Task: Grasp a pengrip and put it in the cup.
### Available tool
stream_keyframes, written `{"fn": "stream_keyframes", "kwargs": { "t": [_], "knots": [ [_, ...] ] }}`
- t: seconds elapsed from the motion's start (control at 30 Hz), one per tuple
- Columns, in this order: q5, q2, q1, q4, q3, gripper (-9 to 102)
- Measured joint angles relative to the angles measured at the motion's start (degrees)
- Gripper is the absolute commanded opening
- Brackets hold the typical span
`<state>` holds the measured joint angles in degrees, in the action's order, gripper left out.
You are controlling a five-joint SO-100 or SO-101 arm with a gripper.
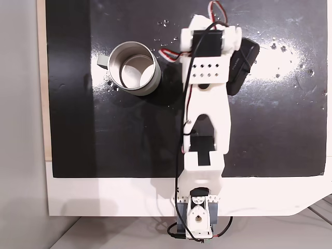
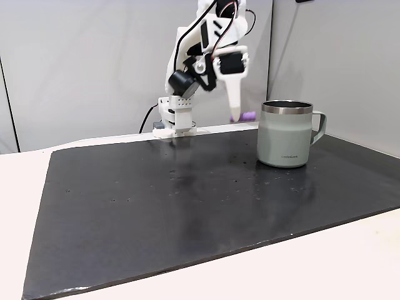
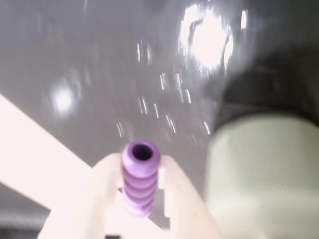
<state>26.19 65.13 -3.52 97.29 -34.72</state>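
In the wrist view the claw point(image 3: 142, 191) is clenched on the pengrip point(image 3: 140, 179), a small purple ribbed cylinder standing lengthwise between the two pale fingers point(image 3: 102, 194), its open end pointing up the frame. The picture is blurred. Behind it lies the dark mat point(image 3: 124, 74) with bright glare spots, and the cup point(image 3: 264, 174) takes the lower right of the frame as a pale grey-green mass.

In a fixed view from the side, the arm point(image 2: 203, 59) rises at the upper middle of the frame and the claw point(image 2: 236, 114) hangs in the air above the black mat point(image 2: 156, 206), to the left of the cup point(image 2: 286, 134). A bit of purple, the pengrip point(image 2: 249, 116), shows just beside the fingertip. The cup stands upright on the mat at centre right, its handle pointing right.

In a fixed view from above, the arm point(image 1: 207, 104) reaches up the middle of the frame from its base at the bottom edge. The cup point(image 1: 134, 68) sits at upper left, apart from the arm, its small handle tab pointing left. The mat point(image 1: 259, 129) lies on a white desk point(image 1: 104, 197).
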Motion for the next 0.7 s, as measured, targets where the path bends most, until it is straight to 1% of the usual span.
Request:
{"fn": "stream_keyframes", "kwargs": {
  "t": [0.13, 0.27, 0.4, 0.6, 0.67, 0.7],
  "knots": [
    [-2.9, 8.35, -7.03, -1.14, -3.69, 0],
    [-5.71, 12.92, -12.48, -2.29, -7.38, 0],
    [-7.56, 14.33, -17.49, -2.72, -10.99, 0],
    [-8.79, 14.33, -20.83, -3.6, -13.71, 0],
    [-9.05, 14.33, -21.88, -3.6, -13.8, 3],
    [-9.23, 14.33, -22.41, -3.6, -13.8, 8]
  ]
}}
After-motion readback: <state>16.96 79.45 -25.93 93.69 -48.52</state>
